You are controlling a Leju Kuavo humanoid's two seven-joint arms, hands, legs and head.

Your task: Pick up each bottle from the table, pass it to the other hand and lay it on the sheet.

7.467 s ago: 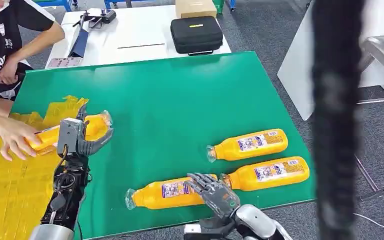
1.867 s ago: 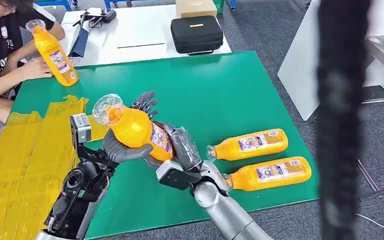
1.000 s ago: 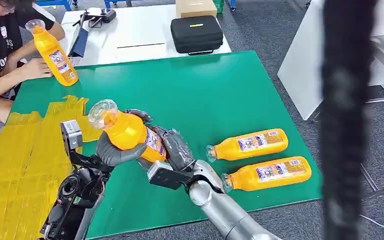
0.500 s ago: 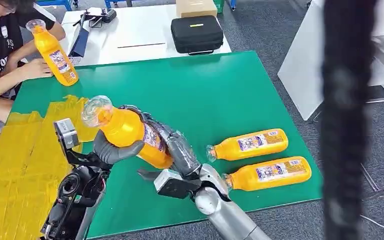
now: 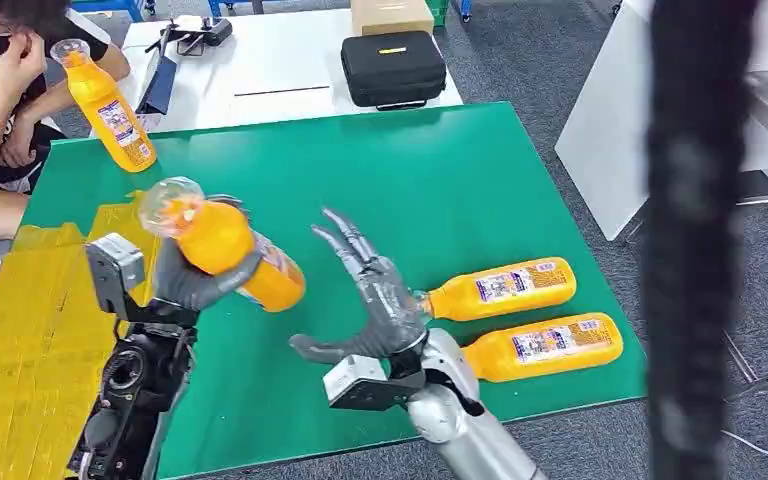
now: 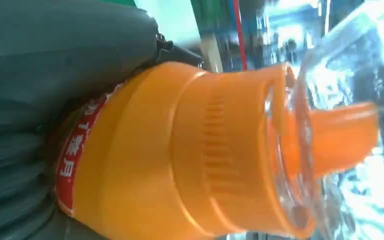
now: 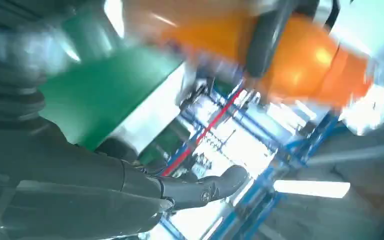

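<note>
- The left robot hand [image 5: 192, 281] grips an orange plastic bottle with a clear cap [image 5: 222, 251] around its body, holding it in the air, tilted, with the cap end pointing up and toward the far left.
- That held bottle hangs above the green table [image 5: 380, 170], near the edge of the yellow sheet [image 5: 20, 340] that covers the table's left side.
- In the left wrist view the same bottle [image 6: 190, 155] sits close against the grey hand cover, its red-edged label and clear cap plainly visible.
- The right robot hand [image 5: 370, 300] is empty, fingers spread wide and pointing up, just beside the held bottle but apart from it.
- Two more orange bottles lie on their sides on the table's right part: a farther lying bottle [image 5: 500, 287] and a nearer lying bottle [image 5: 545, 346], parallel, caps pointing left.
- A fourth orange bottle stands upright [image 5: 105, 105] at the table's far left corner, beside a seated person [image 5: 0, 110].
- A black case [image 5: 393, 68] rests on a white table [image 5: 260, 70] beyond.
</note>
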